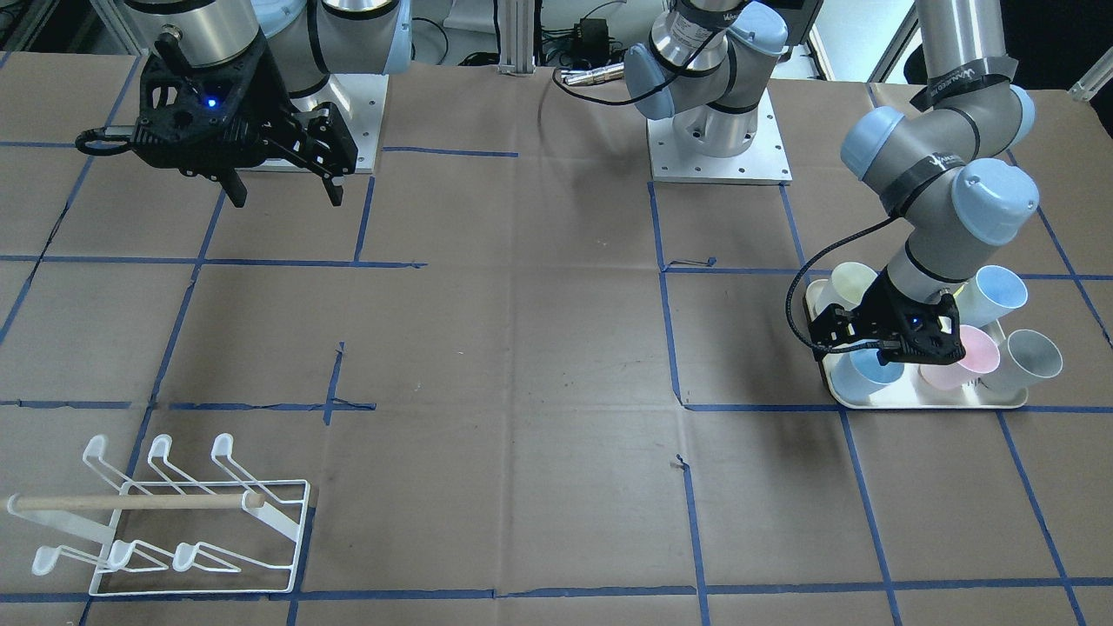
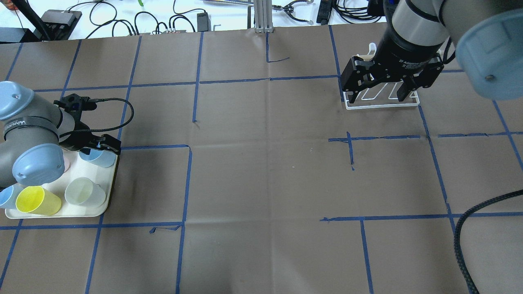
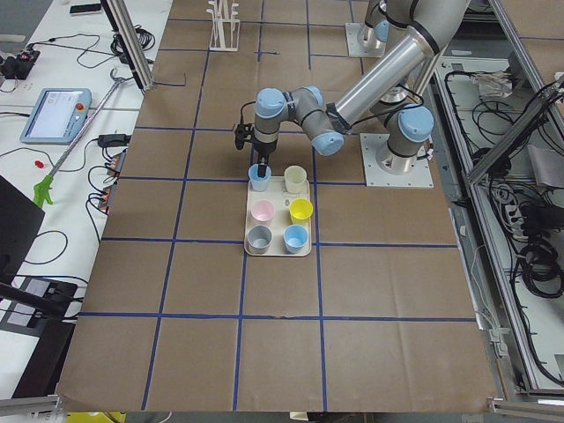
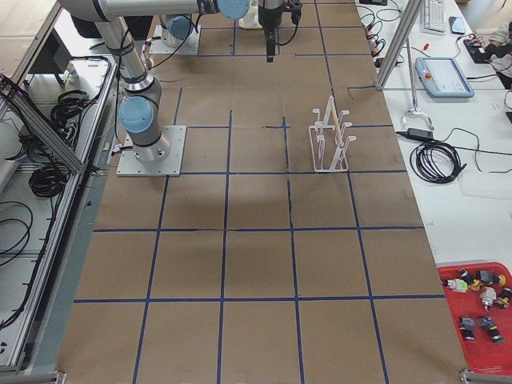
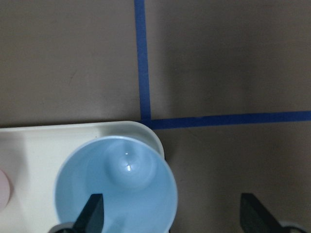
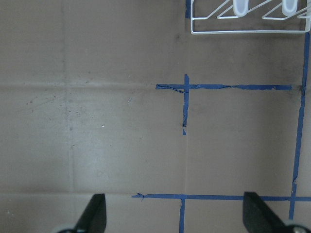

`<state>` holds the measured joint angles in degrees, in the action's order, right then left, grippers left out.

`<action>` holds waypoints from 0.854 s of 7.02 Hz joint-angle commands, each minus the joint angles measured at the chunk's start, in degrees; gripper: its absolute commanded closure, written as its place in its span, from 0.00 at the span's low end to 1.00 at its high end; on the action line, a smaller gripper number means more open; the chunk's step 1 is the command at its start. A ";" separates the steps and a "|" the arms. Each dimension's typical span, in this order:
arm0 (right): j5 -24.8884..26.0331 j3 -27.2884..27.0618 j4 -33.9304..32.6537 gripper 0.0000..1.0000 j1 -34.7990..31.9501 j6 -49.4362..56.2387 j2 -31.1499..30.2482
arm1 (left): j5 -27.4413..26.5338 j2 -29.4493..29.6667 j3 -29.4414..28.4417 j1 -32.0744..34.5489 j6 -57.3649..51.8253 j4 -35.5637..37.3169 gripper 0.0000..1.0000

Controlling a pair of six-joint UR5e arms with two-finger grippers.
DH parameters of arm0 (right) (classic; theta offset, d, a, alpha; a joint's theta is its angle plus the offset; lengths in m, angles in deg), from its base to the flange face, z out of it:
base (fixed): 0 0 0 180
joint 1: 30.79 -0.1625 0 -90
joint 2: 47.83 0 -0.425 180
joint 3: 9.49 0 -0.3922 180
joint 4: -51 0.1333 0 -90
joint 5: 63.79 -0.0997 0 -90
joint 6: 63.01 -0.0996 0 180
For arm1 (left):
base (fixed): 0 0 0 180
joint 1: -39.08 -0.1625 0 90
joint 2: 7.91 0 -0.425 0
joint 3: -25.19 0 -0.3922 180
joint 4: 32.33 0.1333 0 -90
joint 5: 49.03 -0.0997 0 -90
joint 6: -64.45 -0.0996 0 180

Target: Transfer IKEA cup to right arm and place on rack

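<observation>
Several IKEA cups stand on a cream tray [image 1: 922,402]. One of them, a light-blue cup [image 5: 116,189], is upright in the tray's corner. My left gripper [image 5: 175,216] is open and low over it. One finger [image 5: 92,216] is above its mouth and the other finger [image 5: 257,218] is outside, over the table. In the front-facing view this gripper [image 1: 874,356] hides part of the blue cup [image 1: 869,372]. The right arm's gripper [image 1: 283,187] hangs open and empty, high above the table. The white wire rack [image 1: 174,522] stands far from the tray, partly hidden behind the right gripper [image 2: 380,90] in the overhead view.
On the tray also stand a pale cup [image 1: 848,283], another blue cup [image 1: 996,296], a pink cup [image 1: 965,356] and a grey cup [image 1: 1030,361]. Brown paper with blue tape lines covers the table [image 1: 522,348]. The arm bases [image 1: 717,139] stand along the robot's edge.
</observation>
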<state>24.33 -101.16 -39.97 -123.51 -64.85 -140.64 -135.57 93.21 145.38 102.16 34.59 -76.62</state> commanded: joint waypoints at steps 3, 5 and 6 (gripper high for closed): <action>-0.06 0.00 0.00 0.00 0.00 0.00 0.09 | -2.05 -0.22 -1.27 0.02 -0.03 -0.44 0.61; -0.06 0.00 0.00 0.00 0.00 0.00 0.09 | -1.88 -0.05 -4.34 0.02 0.15 -5.79 1.00; -0.06 0.00 0.00 0.00 0.00 0.00 0.09 | -1.79 0.21 -4.70 0.02 0.24 -6.59 1.00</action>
<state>24.28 -101.16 -39.97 -123.51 -64.85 -140.56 -137.44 93.21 141.60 102.18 34.73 -81.57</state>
